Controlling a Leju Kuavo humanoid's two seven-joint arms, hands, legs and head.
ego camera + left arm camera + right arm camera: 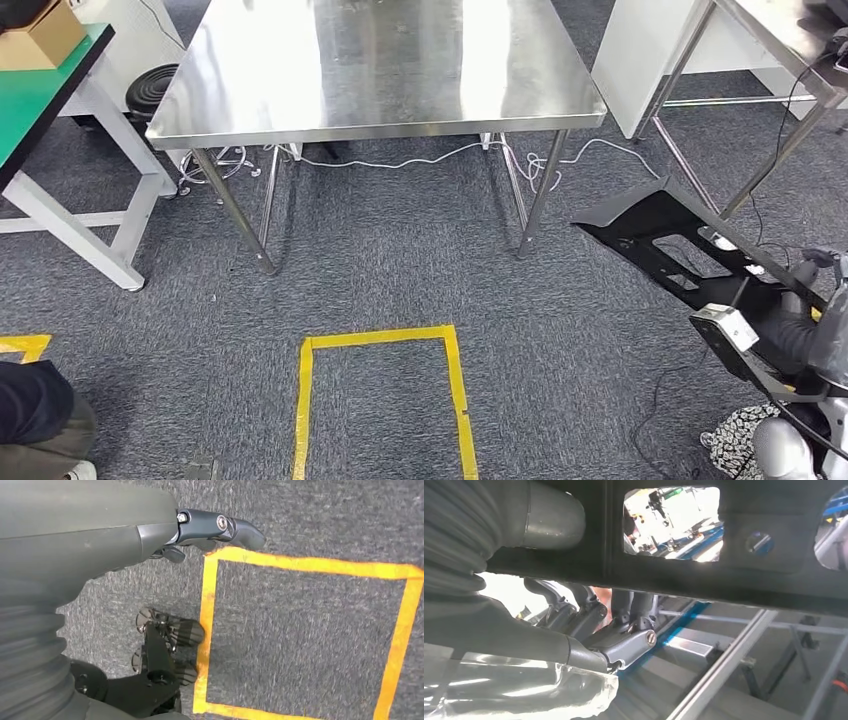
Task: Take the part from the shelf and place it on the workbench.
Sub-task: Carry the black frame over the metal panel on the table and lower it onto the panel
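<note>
The part [660, 225] is a flat black metal plate with cut-out windows, held tilted above the carpet at the right of the head view. My right hand [800, 330] grips its near end. In the right wrist view, the hand [614, 630] has its fingers curled around the edge of the dark plate [724, 575]. The workbench [380, 70] is a bare stainless steel table straight ahead, to the left of the part. My left hand [150, 530] hangs over the floor, thumb [225, 527] stretched out and nothing in it.
A yellow tape square [380, 400] marks the carpet in front of the workbench. At the left is a green-topped table [40, 100] carrying a cardboard box [40, 35]. A second steel table [790, 50] stands far right. Cables [420, 160] lie under the workbench. A person's leg [35, 415] shows bottom left.
</note>
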